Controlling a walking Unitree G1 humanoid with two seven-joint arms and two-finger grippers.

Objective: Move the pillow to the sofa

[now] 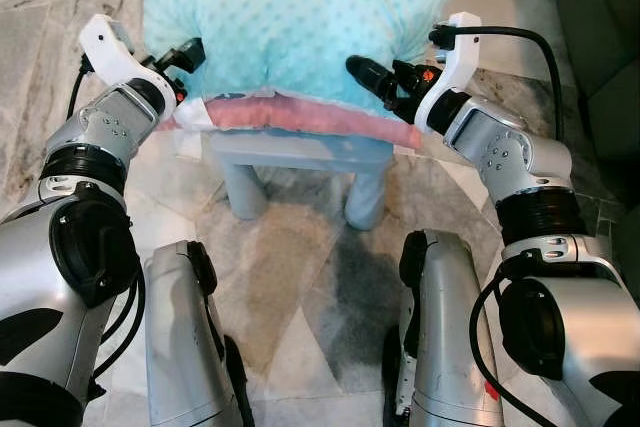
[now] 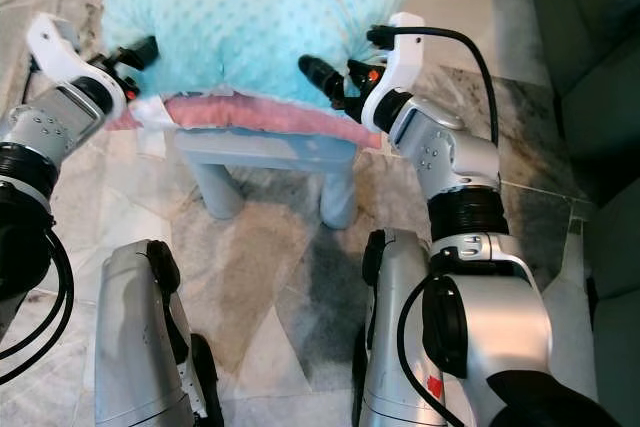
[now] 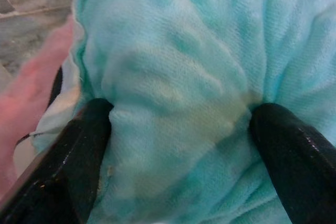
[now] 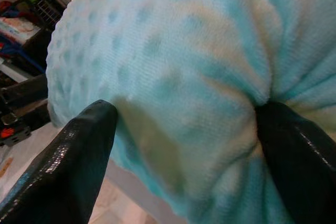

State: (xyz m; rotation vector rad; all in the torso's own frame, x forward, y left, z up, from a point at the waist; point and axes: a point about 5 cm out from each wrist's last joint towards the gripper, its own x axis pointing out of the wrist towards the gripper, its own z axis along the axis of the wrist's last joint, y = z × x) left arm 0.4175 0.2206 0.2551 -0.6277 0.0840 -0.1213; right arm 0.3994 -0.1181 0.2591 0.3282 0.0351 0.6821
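Pillow (image 1: pixel 290 17) on stool (image 1: pixel 300 152) — both grippers' jaws open against it — no writing.

Colours, pillow and stool

Pillow (image 1: pixel 290 17): aqua, raised-dot texture; pink underside. Stool (image 1: pixel 300 152) beneath pillow: pale blue-grey. Floor (image 1: pixel 300 277): grey-beige marble veining.

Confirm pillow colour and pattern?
Light aqua with a raised dot texture, pink underside along the near edge: pillow. Clearest in the left eye view.
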